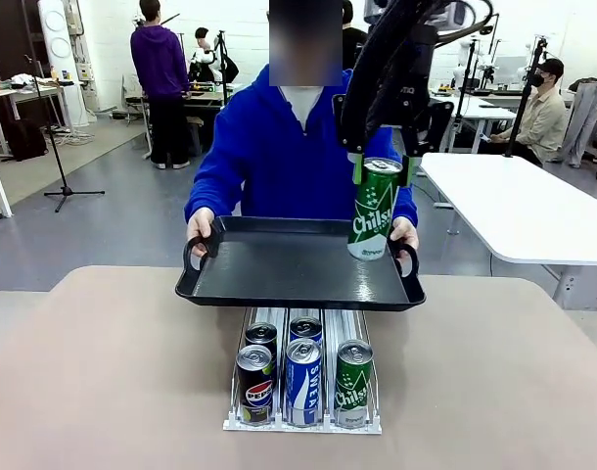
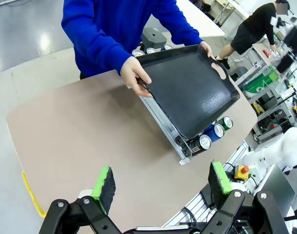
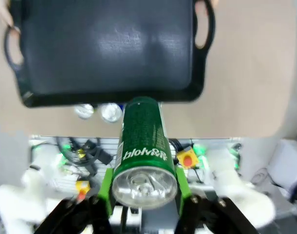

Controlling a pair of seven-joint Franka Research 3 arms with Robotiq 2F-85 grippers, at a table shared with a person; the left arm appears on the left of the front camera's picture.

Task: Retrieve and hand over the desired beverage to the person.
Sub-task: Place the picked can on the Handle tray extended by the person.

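Observation:
A green Chilsung can (image 1: 375, 211) hangs upright with my right gripper (image 1: 380, 168) shut on its top, at the right end of a black tray (image 1: 279, 264). I cannot tell whether the can's base touches the tray. The person (image 1: 279, 147) in a royal-blue hoodie holds the tray by both handles over the table's far edge. In the right wrist view the green can (image 3: 143, 146) sits between the green pads (image 3: 107, 190) of my right gripper (image 3: 144, 187), with the tray (image 3: 104, 48) beyond it. My left gripper (image 2: 162, 183) is open and empty, high above the table.
A can rack (image 1: 303, 427) sits on the tan table (image 1: 103, 372) in front of the tray, with a Pepsi can (image 1: 255, 385), a blue can (image 1: 303, 380) and a green can (image 1: 353, 382) at its front. A white table (image 1: 524, 206) stands at the right.

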